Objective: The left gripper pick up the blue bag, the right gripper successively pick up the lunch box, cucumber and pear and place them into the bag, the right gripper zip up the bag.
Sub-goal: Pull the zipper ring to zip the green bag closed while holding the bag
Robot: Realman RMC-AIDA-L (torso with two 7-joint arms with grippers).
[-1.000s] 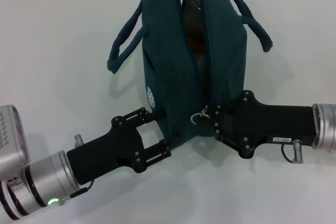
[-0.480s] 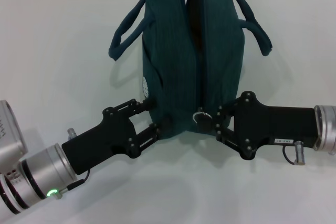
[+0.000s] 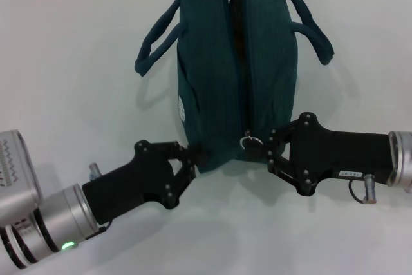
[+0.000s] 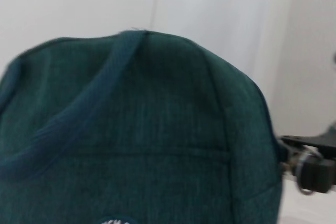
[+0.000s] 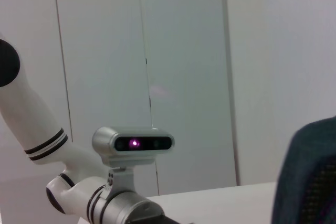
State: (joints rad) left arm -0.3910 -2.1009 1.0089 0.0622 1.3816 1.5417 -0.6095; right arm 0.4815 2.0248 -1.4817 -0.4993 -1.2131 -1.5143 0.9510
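Observation:
The blue bag [image 3: 212, 82] stands upright in the middle of the white table, with its two sides pressed close along the top zipper seam. My left gripper [image 3: 191, 159] is closing on the bag's near lower-left corner. My right gripper [image 3: 261, 148] meets the near end of the zipper and is shut on the zipper tab. The metal ring pull [image 3: 250, 140] hangs just in front of its tips. In the left wrist view the bag [image 4: 157, 129] fills the frame, with the right gripper [image 4: 312, 169] and ring [image 4: 306, 184] at its edge. The lunch box, cucumber and pear are out of view.
The bag's two loop handles [image 3: 154, 43] hang out to either side over the white table [image 3: 77, 62]. The right wrist view shows the left arm's wrist camera [image 5: 134, 142], a white wall and an edge of the bag [image 5: 310, 177].
The left gripper's fingers, open beside the bag a second ago, are closing on its near corner. The gap along the bag's top has narrowed. The right gripper has barely moved.

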